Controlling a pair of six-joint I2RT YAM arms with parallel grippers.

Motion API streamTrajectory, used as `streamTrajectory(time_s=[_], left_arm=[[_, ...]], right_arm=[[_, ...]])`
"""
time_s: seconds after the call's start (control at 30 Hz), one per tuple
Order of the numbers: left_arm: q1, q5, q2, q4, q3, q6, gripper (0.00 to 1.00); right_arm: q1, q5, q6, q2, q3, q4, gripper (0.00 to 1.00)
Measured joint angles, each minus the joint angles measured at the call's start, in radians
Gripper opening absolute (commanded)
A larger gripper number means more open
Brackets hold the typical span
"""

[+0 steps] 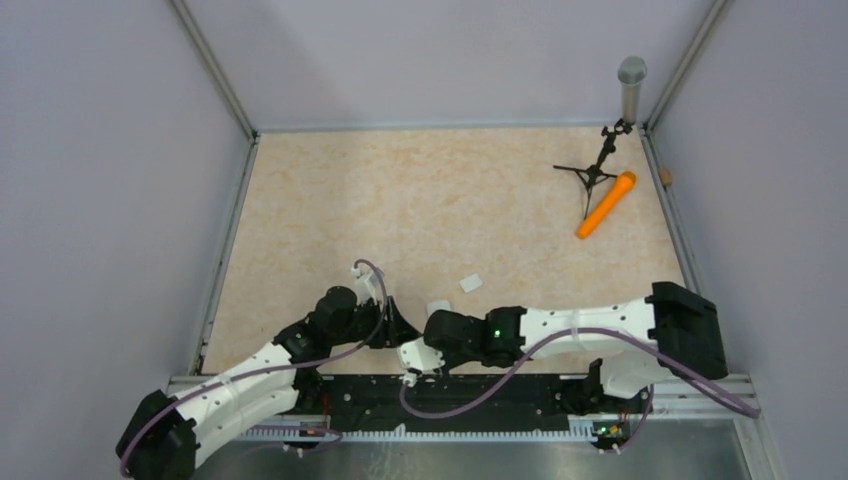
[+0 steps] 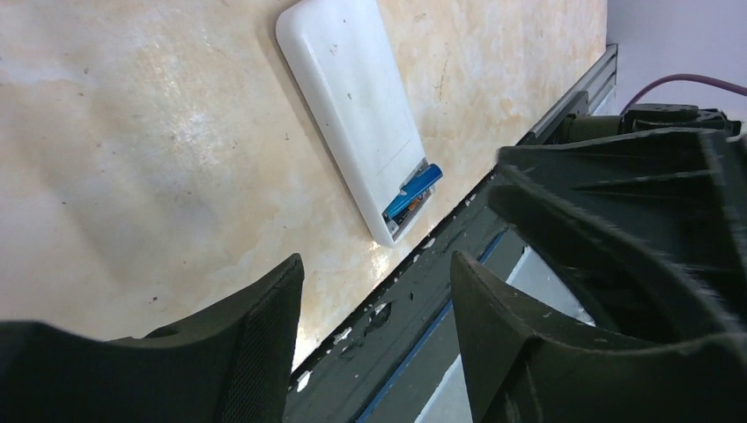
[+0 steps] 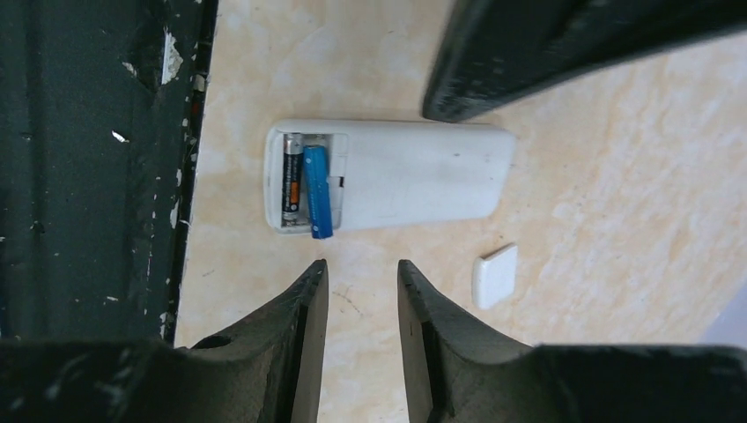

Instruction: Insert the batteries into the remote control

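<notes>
The white remote control (image 3: 414, 172) lies back up on the table, its battery compartment uncovered at the end nearest the table's front edge. The dark battery (image 3: 292, 181) sits flat in the compartment. The blue battery (image 3: 317, 189) lies beside it, tilted, with one end sticking past the remote's edge. The remote (image 2: 352, 97) and the blue battery (image 2: 414, 189) also show in the left wrist view. My right gripper (image 3: 361, 266) is open and empty, just short of the compartment. My left gripper (image 2: 377, 264) is open and empty, hovering over the table's front edge. From above, the remote (image 1: 437, 308) is mostly hidden between the grippers.
A small white battery cover (image 3: 495, 275) lies on the table beside the remote, also seen from above (image 1: 471, 283). The black rail (image 1: 480, 395) runs along the near edge. An orange microphone (image 1: 606, 205) and a small black tripod (image 1: 595, 170) lie at the far right.
</notes>
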Motion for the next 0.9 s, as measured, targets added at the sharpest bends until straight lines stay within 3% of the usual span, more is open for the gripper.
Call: streamTrajectory(time_s=[0.33,0.53,0.7,0.8,0.9], left_arm=[[0.0,0.067,0.118,0.09,0.0,0.0,0.58],[-0.001,0.1,0.175,0.144,0.0,-0.001,0.55],[-0.018,0.121,0.243,0.195,0.0,-0.016,0.51],[-0.034,0.132,0.286,0.229,0.0,-0.026,0.44],[-0.053,0.139,0.328,0.267,0.0,-0.041,0.43]], right_arm=[[0.0,0.039,0.196,-0.195,-0.033,0.03,0.31],[-0.005,0.165,0.462,-0.242,-0.085,0.083,0.38],[-0.041,0.241,0.734,-0.241,-0.085,0.073,0.35],[-0.069,0.239,0.864,-0.239,-0.085,0.063,0.3],[-0.091,0.215,0.981,-0.238,-0.092,0.072,0.29]])
